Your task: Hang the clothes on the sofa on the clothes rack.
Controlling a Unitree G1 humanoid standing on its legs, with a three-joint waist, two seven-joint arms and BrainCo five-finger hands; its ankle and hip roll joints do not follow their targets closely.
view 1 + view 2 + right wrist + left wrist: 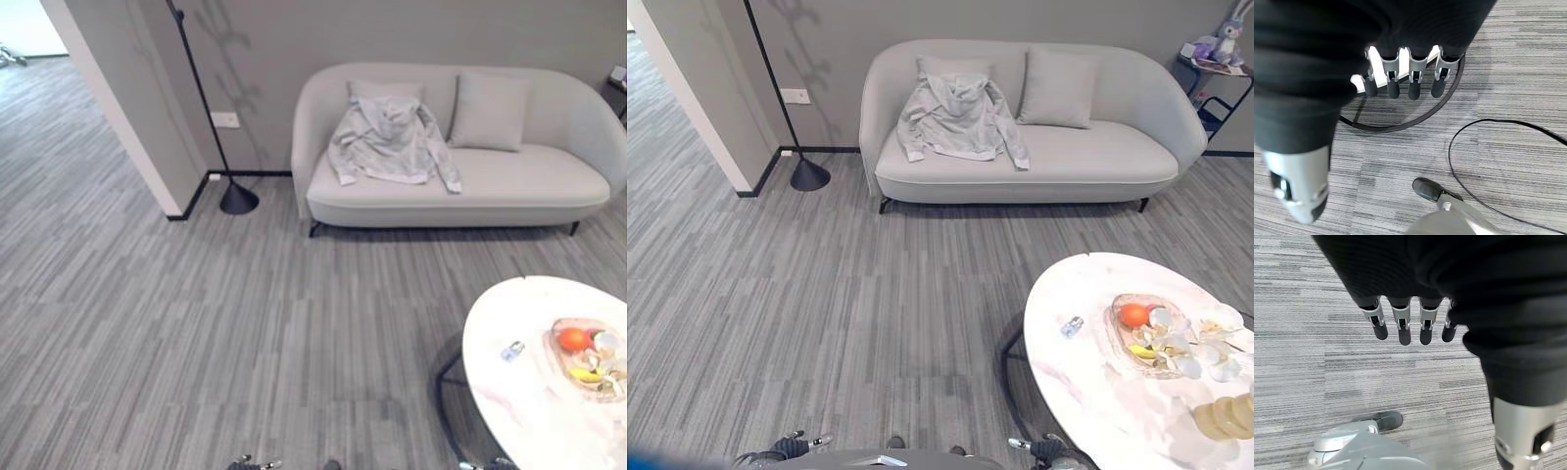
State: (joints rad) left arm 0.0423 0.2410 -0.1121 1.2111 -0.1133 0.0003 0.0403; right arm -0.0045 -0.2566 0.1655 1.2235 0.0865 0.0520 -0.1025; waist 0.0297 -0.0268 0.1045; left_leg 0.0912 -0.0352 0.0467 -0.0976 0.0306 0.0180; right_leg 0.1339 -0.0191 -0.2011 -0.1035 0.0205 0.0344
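A light grey hooded jacket [392,142] lies spread over the seat and backrest at the left end of a pale grey sofa [529,181] against the far wall. Left of the sofa stands the clothes rack [238,199], a thin black pole on a round black base by the wall corner. My left hand [1403,328] hangs low over the carpet with straight fingers, holding nothing. My right hand [1414,83] hangs the same way, open and empty, above the table's black ring base [1400,125]. Both hands are several steps away from the sofa.
A round white marble table [509,411] stands at my near right, bearing a tray of fruit [588,357] and a small object [512,350]. Two cushions [488,111] lean on the sofa back. A wall corner [127,108] juts out at left. A shelf with a plush toy [1220,44] stands far right.
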